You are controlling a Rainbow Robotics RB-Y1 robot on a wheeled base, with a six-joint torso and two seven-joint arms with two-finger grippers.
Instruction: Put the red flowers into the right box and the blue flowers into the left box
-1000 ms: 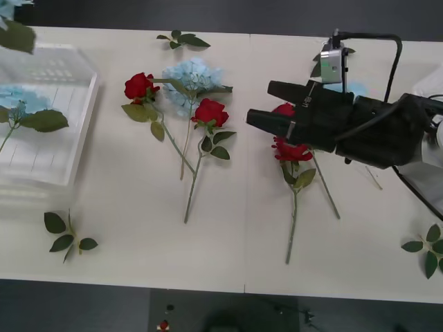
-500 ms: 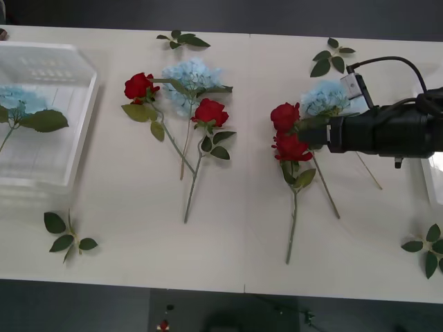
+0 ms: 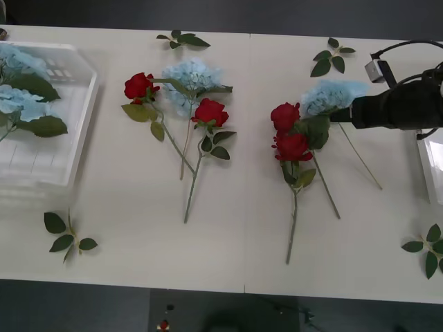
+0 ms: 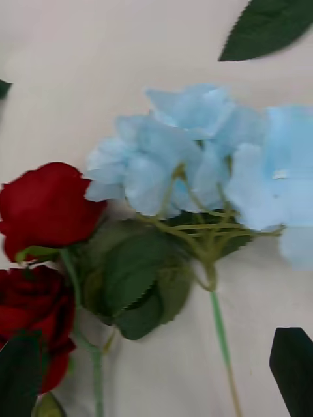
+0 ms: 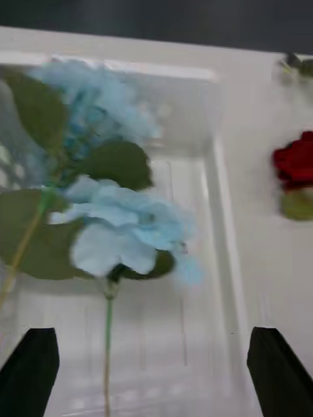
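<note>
On the white table (image 3: 228,228), the right arm reaches in from the right edge of the front view, its black right gripper (image 3: 348,114) at a pale-blue fluffy flower head (image 3: 331,95) lying right of centre; its fingers are spread wide. Touching that bloom on its left lie two deep-red roses (image 3: 288,133) on thin green stems. Near the upper middle, a second blue head (image 3: 194,80) lies between two more red roses (image 3: 210,111). The shallow white translucent left tray (image 3: 75,131) at the upper left holds two blue blooms (image 3: 21,90). In the left wrist view the left gripper (image 5: 156,371) hangs over that tray, black fingers (image 5: 279,374) spread wide and holding nothing. A white right tray (image 3: 433,166) shows partly at the right edge.
</note>
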